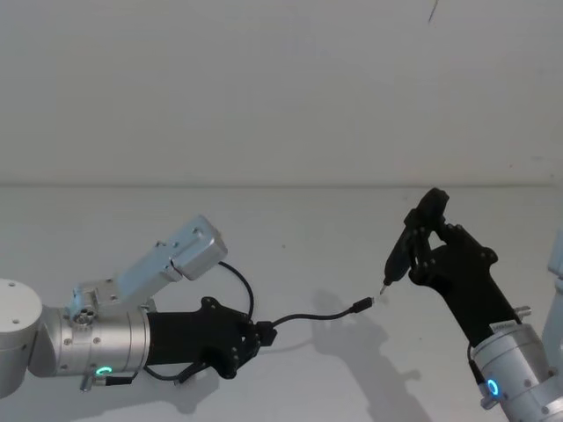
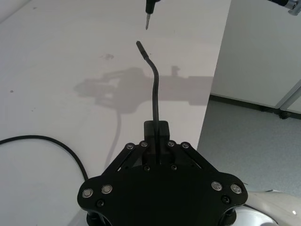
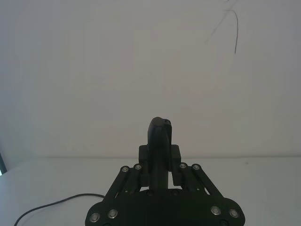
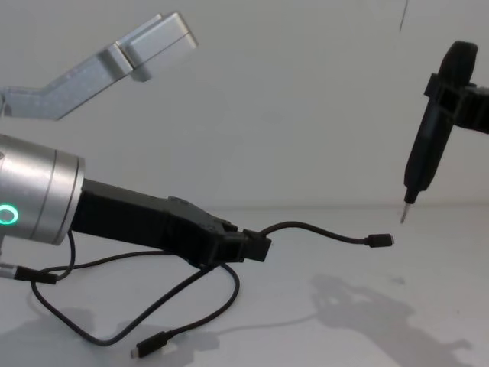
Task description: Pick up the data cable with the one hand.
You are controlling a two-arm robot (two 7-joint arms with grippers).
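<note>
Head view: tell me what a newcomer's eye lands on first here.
First, the left hand, low on the left, is shut on the thin black cable, whose free plug juts out in the air toward the right. Next, the right hand, raised on the right, clamps a slim black tool with its metal tip pointing down close to that plug.

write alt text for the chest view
The left tool is shut on a thin black cable near one end, and the plug sticks out to the right above the white table. The rest droops in loops to the table. At upper right, the right tool holds a slim black screwdriver, tip down.
</note>
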